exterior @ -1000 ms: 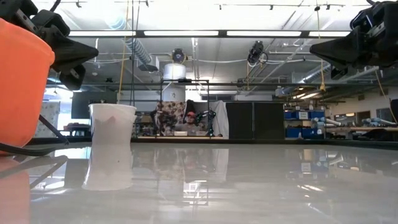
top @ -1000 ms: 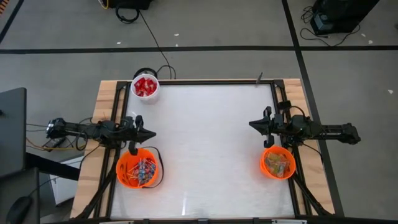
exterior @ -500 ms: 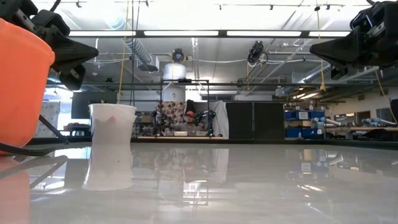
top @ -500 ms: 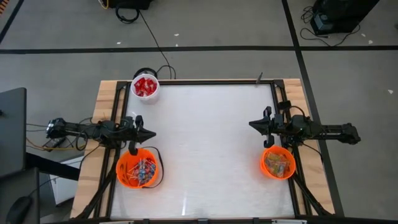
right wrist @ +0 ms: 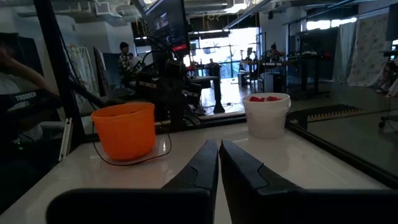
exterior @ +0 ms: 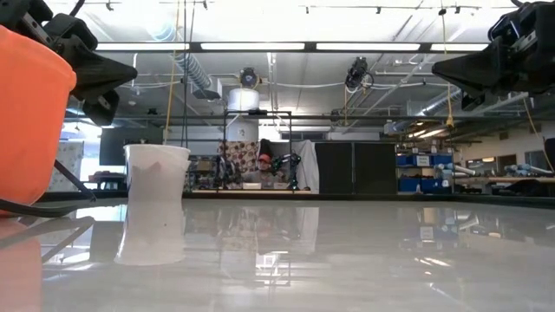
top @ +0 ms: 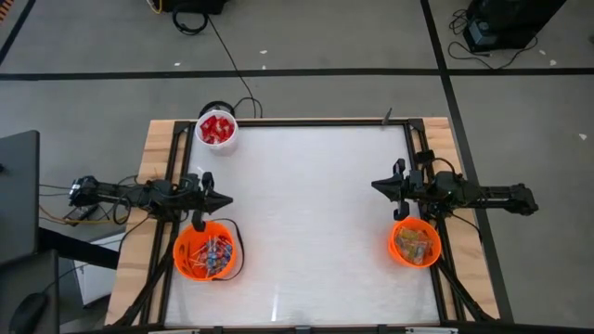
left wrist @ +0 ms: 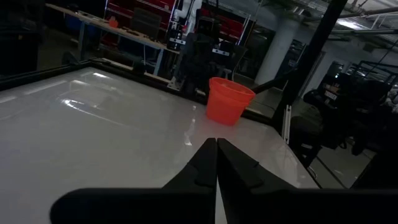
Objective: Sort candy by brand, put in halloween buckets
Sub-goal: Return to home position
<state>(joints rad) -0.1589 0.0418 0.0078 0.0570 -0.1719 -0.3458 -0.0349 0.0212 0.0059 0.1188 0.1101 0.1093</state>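
I see the tabletop (top: 306,213) with the left orange bucket (top: 205,251) and the right orange bucket (top: 414,243) at its two sides. The white pail (top: 216,129) is at a left corner. My left tool (top: 228,199) hangs just beside the left bucket and my right tool (top: 375,186) beside the right one. Both are clenched on nothing. The candy (top: 212,252) sits inside all three.

Matt black throughout: left arm (top: 139,193) at the table's (top: 306,186) left edge, right arm (top: 473,195) at its right edge. Slim and jointed, thickening into blocky housings near each wrist. Thin yellowish wires (top: 65,217) off the left arm's outer end, beyond the table. Same build on left gripper (left wrist: 216,142) and right gripper (right wrist: 218,144): two smooth dark fingers (right wrist: 204,167), broad at the root, tapering to a narrow tip.
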